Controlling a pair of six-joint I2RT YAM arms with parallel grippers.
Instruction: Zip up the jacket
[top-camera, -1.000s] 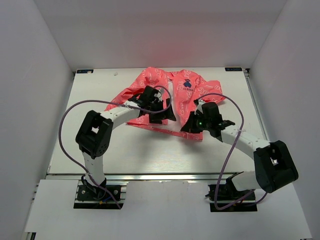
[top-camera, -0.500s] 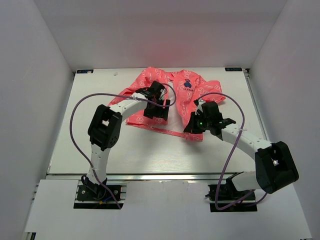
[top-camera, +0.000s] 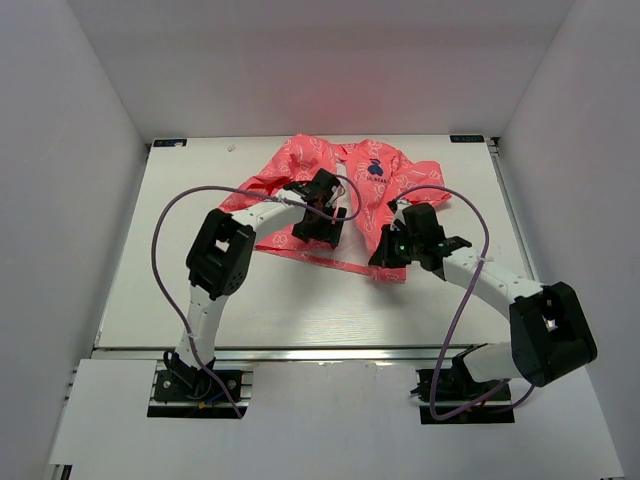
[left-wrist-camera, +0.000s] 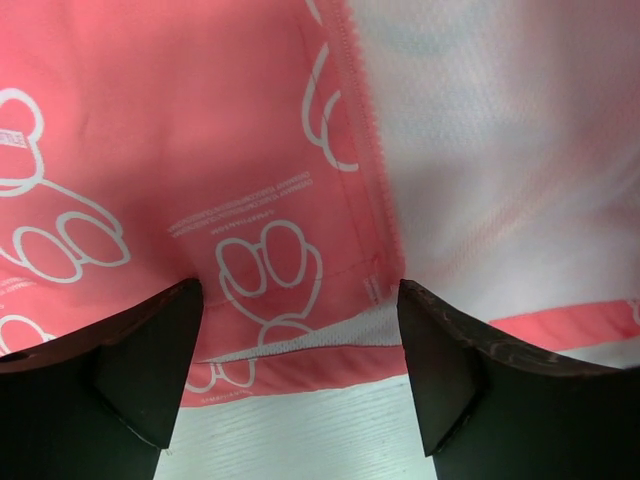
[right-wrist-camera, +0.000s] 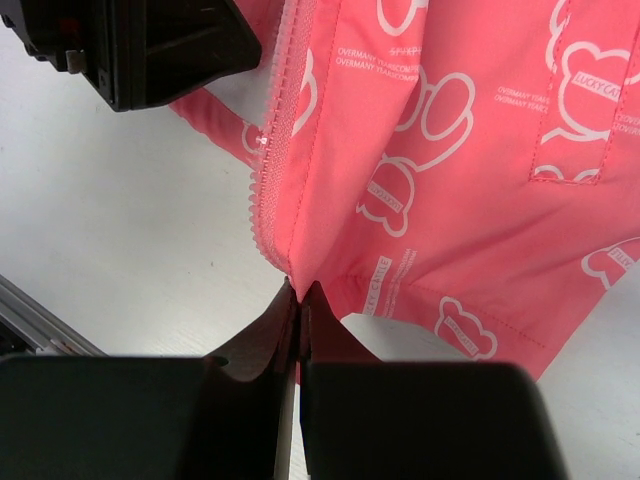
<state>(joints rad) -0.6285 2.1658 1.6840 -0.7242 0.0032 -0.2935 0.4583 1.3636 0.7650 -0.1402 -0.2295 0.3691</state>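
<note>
Left gripper slid right over the jacket at the table's far side, jaws apart above its hem. Right gripper's clamped on the hem by the zipper. Lefty should probably grab low and keep both bottom ends level.

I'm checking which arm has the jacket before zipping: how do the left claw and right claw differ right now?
The left claw is open, fingers wide apart; the right claw is shut. The left claw holds nothing and hovers over the jacket near its hem; the right claw pinches the hem corner at the bottom end of the zipper. Both have black fingers and sit at the jacket's lower edge.
</note>
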